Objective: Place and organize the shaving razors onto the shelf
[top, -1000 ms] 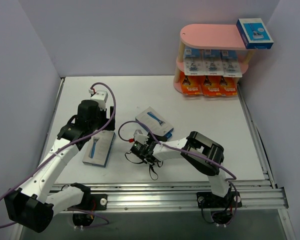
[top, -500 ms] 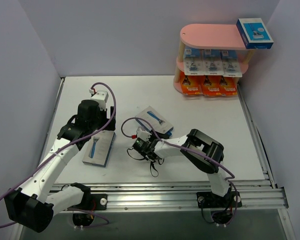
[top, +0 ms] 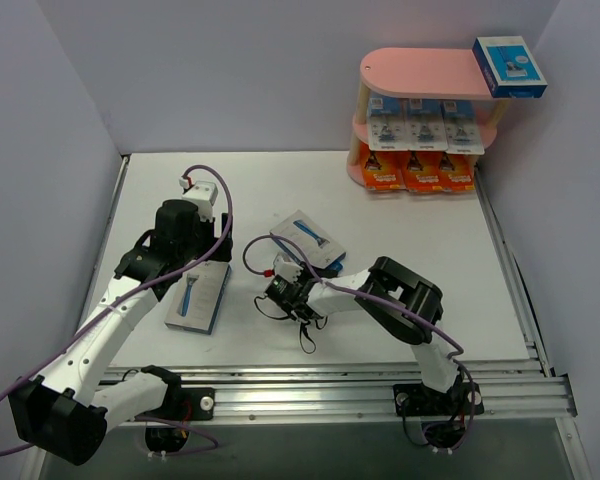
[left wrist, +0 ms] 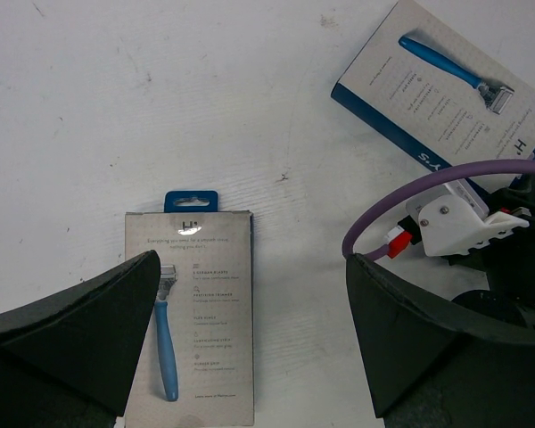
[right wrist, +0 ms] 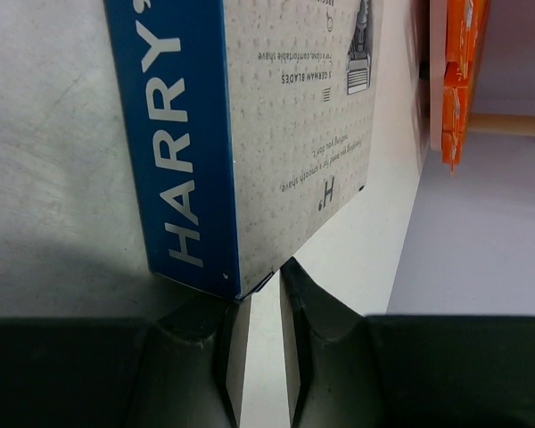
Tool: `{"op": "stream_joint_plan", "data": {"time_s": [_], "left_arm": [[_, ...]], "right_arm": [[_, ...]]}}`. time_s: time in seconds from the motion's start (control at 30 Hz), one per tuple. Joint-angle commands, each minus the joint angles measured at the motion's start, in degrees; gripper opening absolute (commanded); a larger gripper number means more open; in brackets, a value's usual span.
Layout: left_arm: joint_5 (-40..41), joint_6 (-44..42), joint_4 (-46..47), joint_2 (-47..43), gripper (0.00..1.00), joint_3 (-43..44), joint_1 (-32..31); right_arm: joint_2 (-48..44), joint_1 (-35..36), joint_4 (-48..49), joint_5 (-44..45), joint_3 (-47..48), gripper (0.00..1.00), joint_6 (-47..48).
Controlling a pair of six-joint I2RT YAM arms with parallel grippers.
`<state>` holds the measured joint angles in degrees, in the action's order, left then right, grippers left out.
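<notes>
The right gripper [right wrist: 261, 287] sits low on the table at the near-left edge of the blue-grey razor box [top: 310, 242], which lies flat mid-table, well apart from the shelf [top: 420, 70] at the far right. Its fingers are drawn almost together, with nothing between them. To take the pack cleanly it likely needs to part them wider than the box is thick, then bite across that blue side wall. The box's long axis runs far-left to near-right, the pictured razor head toward near-right. The left gripper [left wrist: 254, 267] hangs spread wide over a second box [top: 198, 297].
</notes>
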<state>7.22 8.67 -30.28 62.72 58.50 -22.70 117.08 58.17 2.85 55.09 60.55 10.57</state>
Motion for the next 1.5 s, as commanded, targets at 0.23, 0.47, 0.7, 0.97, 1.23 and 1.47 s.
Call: {"op": "stream_joint_plan", "data": {"time_s": [0.23, 0.47, 0.7, 0.97, 1.23, 1.47], "left_arm": [[-1.5, 0.7, 1.2, 0.6, 0.94, 1.9, 0.3], [-1.6, 0.7, 1.0, 0.8, 0.94, 1.9, 0.3], [-1.1, 0.8, 1.1, 0.6, 0.94, 1.9, 0.3], [0.9, 0.7, 1.0, -0.4, 0.94, 1.8, 0.3], [3.1, 0.4, 1.2, -2.7, 0.94, 1.4, 0.3], [3.7, 0.3, 1.2, -3.4, 0.94, 1.4, 0.3]], "right_arm": [[-1.7, 0.2, 2.4, 3.4, 0.5, 0.09, 1.6], [-6.2, 0.6, -0.2, 3.7, 3.3, 0.00, 2.3], [-11.4, 1.0, -6.0, -0.1, 7.2, 0.00, -0.5], [-21.6, -1.3, -10.8, -19.6, 9.8, 0.00, -10.6], [-26.0, -8.1, -12.9, -46.8, 10.1, 0.00, -20.8], [-27.2, -11.9, -13.6, -64.9, 8.9, 0.00, -25.8]]}}
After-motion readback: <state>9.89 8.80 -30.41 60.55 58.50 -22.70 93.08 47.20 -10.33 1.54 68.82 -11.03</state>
